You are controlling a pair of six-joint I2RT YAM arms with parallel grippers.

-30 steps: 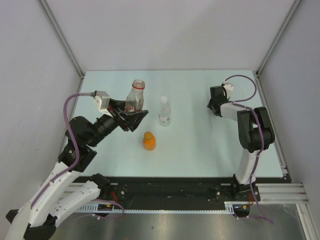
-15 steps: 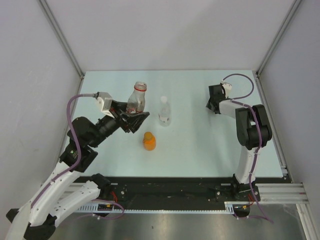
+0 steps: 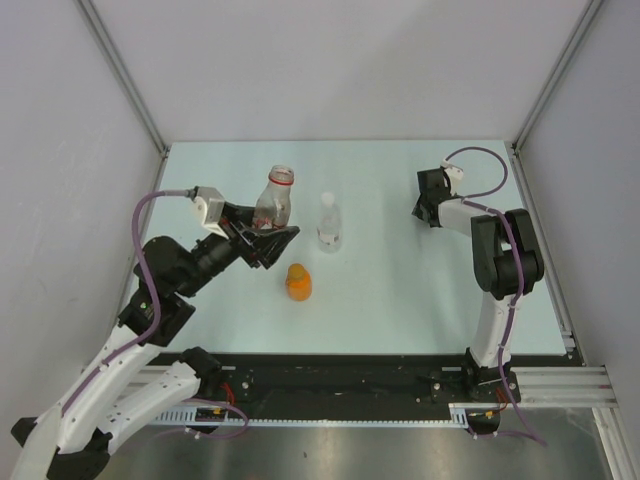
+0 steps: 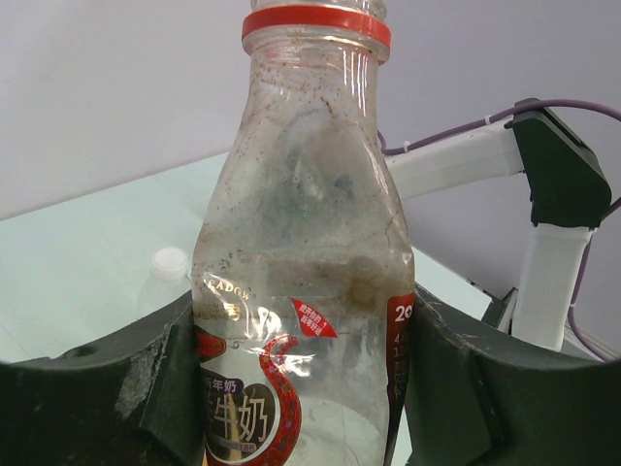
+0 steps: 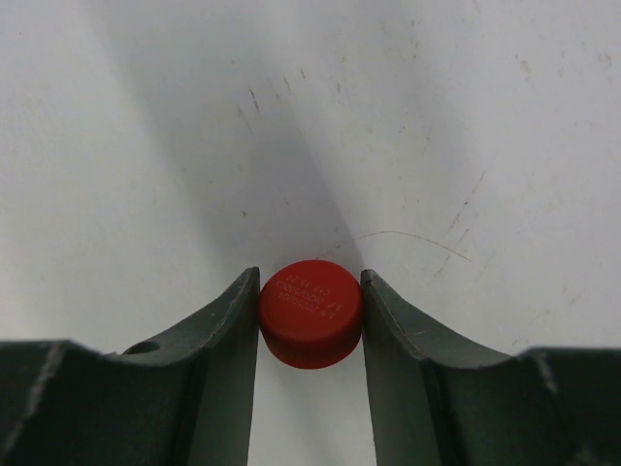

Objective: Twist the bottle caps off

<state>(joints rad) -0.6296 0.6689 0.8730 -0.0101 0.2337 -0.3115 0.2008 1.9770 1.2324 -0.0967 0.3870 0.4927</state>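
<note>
Status: left gripper (image 3: 272, 233) was clenched partway round the red-ringed clear bottle (image 4: 301, 291), left of centre. Bottle stood roughly upright, long axis vertical, uncapped mouth up, speckled residue inside. Right gripper (image 5: 310, 283) was pinched narrow on the red cap (image 5: 310, 313), top face up, over the far-right table (image 3: 400, 290). White-capped bottle (image 3: 329, 228) and orange bottle (image 3: 298, 282) stood capped mid-table.

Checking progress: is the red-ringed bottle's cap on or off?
Off: the bottle has an open mouth; the right gripper pinches a red cap.
</note>
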